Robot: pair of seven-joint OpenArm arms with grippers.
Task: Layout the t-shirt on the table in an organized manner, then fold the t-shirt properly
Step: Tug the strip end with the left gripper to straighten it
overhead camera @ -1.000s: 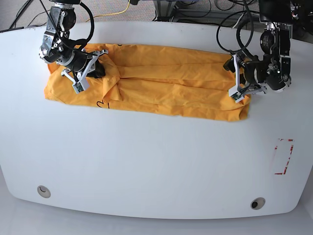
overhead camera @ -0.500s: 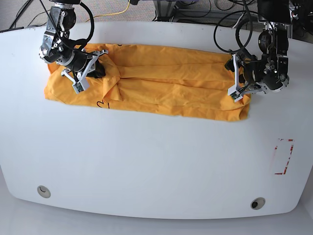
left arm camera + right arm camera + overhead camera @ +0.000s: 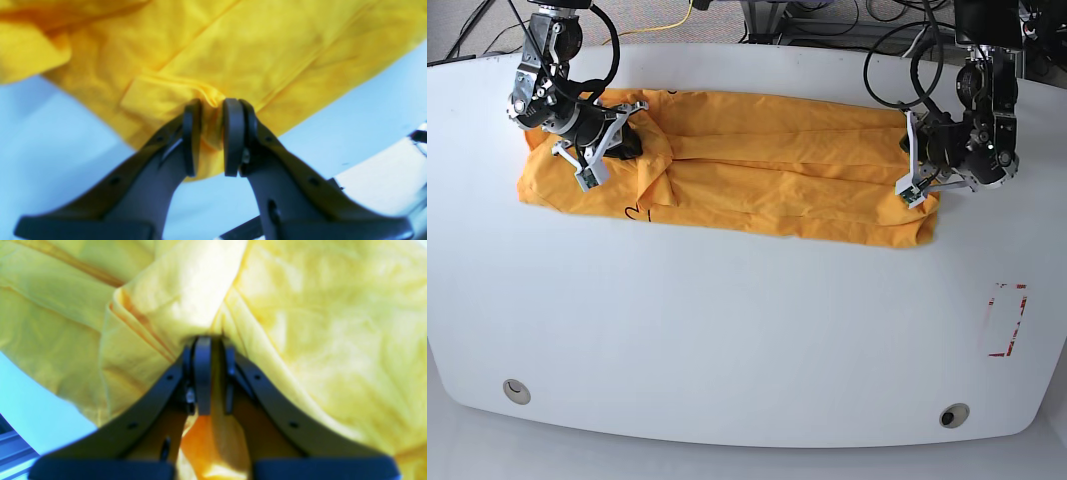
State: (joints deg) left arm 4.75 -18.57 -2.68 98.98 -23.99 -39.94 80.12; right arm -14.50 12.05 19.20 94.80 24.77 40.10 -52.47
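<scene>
Base view: t-shirt [image 3: 757, 170] is lying folded into a long band across the far half of the table [image 3: 727, 330], both arms sitting at its ends. Left gripper [image 3: 211, 133] is pinching a ridge of hem fabric between its pads at the shirt's edge; right gripper [image 3: 210, 376] is clamping tight on bunched cloth at the other end.

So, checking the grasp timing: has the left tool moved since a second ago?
Yes. The left tool closed on the t-shirt hem, shifting slightly.
</scene>
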